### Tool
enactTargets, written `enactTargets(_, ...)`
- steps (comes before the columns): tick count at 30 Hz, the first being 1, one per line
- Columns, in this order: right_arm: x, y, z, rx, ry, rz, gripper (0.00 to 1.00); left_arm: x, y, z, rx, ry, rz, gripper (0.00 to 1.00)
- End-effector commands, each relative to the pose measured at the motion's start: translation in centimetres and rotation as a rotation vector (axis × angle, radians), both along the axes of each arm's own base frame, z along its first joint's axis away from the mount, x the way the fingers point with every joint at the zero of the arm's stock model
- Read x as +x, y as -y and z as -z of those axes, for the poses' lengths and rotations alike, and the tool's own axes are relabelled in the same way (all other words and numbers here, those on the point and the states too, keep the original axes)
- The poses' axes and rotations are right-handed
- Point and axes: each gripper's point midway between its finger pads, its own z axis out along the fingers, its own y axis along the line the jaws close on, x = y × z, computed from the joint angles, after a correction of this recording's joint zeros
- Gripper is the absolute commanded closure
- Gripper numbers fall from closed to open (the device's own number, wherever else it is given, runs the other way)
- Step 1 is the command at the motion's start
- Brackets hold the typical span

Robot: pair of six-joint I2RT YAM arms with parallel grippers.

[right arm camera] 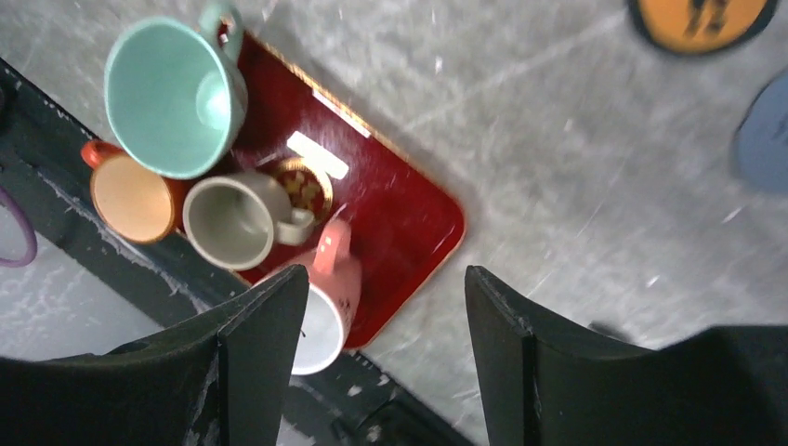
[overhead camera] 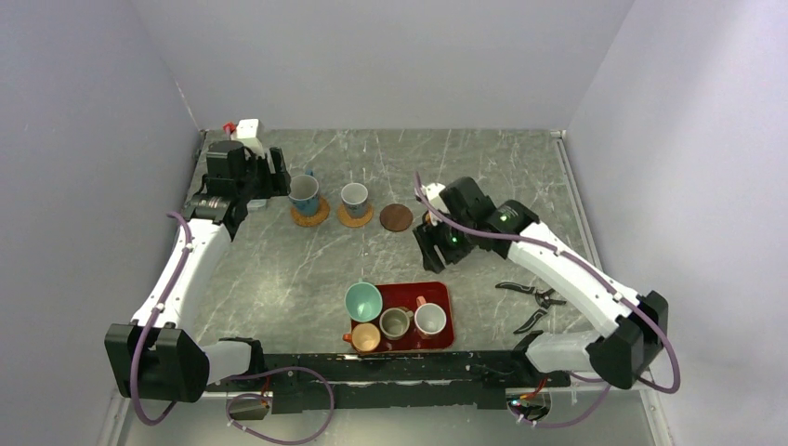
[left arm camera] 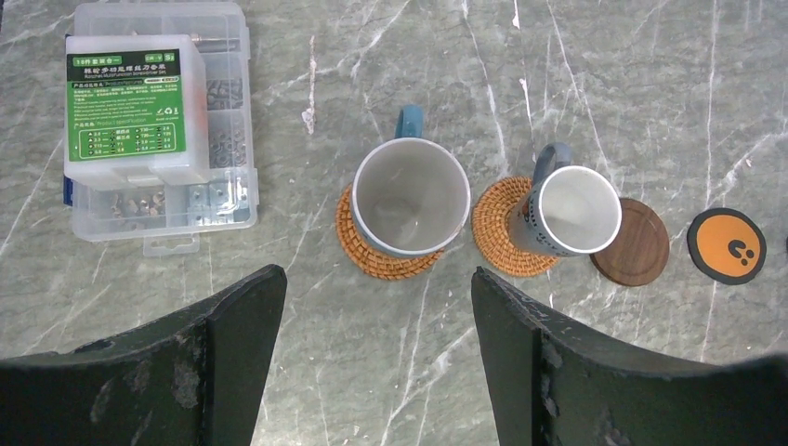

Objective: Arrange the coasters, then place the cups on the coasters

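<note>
A large blue cup with a white inside (left arm camera: 410, 195) stands on a woven orange-tan coaster (left arm camera: 358, 251). Beside it a smaller white cup (left arm camera: 576, 212) sits on a second woven coaster (left arm camera: 492, 237). A dark brown coaster (left arm camera: 641, 251) and a black coaster with an orange centre (left arm camera: 727, 245) lie bare to their right. A blue-grey coaster (right arm camera: 767, 135) shows in the right wrist view. My left gripper (left arm camera: 376, 271) hangs open just short of the large cup. Above the red tray's (right arm camera: 409, 214) edge my right gripper (right arm camera: 386, 271) is open and empty. The tray holds teal (right arm camera: 172, 93), orange (right arm camera: 130, 197), grey (right arm camera: 232, 221) and white-pink (right arm camera: 325, 307) cups.
A clear plastic parts box (left arm camera: 153, 121) lies left of the large cup. Pruning shears (overhead camera: 534, 295) lie on the table right of the tray (overhead camera: 446, 321). The white and red parts at the back left belong to my left arm's wrist. Walls enclose the table on three sides.
</note>
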Motion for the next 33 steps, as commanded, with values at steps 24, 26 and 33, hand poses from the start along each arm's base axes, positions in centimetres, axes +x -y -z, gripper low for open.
enactTargets(24, -8.7, 2.3, 8.4, 0.009, -0.343, 0.143, 0.5, 0.9, 1.3, 0.1, -0.042, 0.007, 0.042, 0.21)
enactTargets(26, -8.7, 2.1, 8.7, 0.01, -0.34, 0.147, 0.54, 1.0, 1.4, 0.2, -0.045, 0.004, 0.044, 0.21)
enactTargets(33, -9.2, 1.3, 9.3, -0.015, -0.336, 0.113, 0.6, 1.1, 1.6, 0.4, -0.054, -0.005, 0.052, 0.22)
